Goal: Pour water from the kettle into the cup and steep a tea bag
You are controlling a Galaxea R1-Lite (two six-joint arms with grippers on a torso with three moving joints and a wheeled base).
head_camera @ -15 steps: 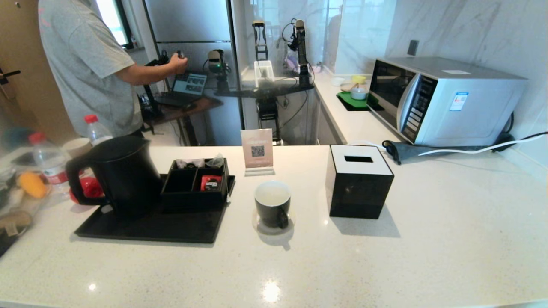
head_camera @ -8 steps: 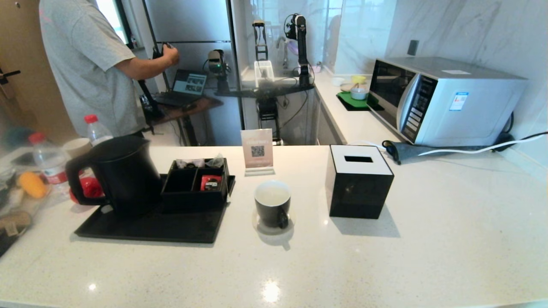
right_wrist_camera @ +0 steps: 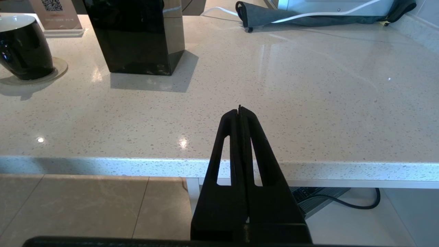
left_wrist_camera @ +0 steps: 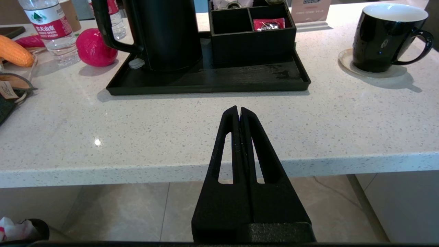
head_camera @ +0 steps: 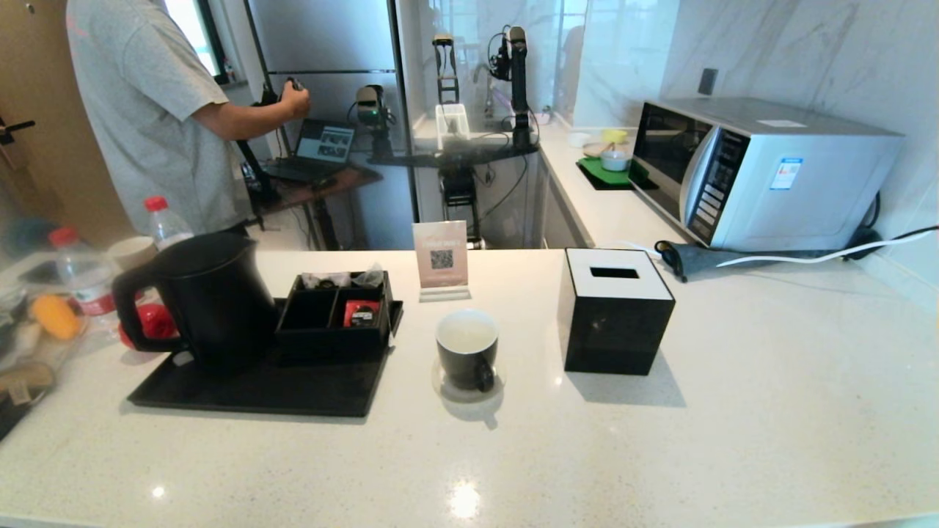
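The matte black kettle (head_camera: pixel 209 297) (left_wrist_camera: pixel 164 32) stands on a black tray (head_camera: pixel 257 389) (left_wrist_camera: pixel 205 80) at the counter's left, its loop handle toward the left. The small black cup (head_camera: pixel 467 349) (left_wrist_camera: pixel 386 36) (right_wrist_camera: pixel 22 49) with a white inside rests on a round coaster near the middle. A black divided box (head_camera: pixel 337 312) (left_wrist_camera: pixel 252 32) on the tray holds a red packet (head_camera: pixel 361 314) (left_wrist_camera: pixel 268 24). No water shows. My left gripper (left_wrist_camera: pixel 239 109) is shut and empty, low before the counter's front edge. My right gripper (right_wrist_camera: pixel 239 109) is likewise shut and empty. Neither arm appears in the head view.
A black tissue box (head_camera: pixel 615 312) (right_wrist_camera: pixel 135 34) stands right of the cup. A QR sign (head_camera: pixel 441 258), a microwave (head_camera: pixel 755 172) and cables (head_camera: pixel 770 257) lie farther back. Red-capped bottles (head_camera: pixel 81 275), a paper cup (head_camera: pixel 132 251), a red ball (left_wrist_camera: pixel 96 48) and corn (left_wrist_camera: pixel 13 51) crowd the left. A person (head_camera: pixel 147 110) stands beyond.
Only the person behind the counter has shifted his hand and the device he holds. The counter's objects stay put.
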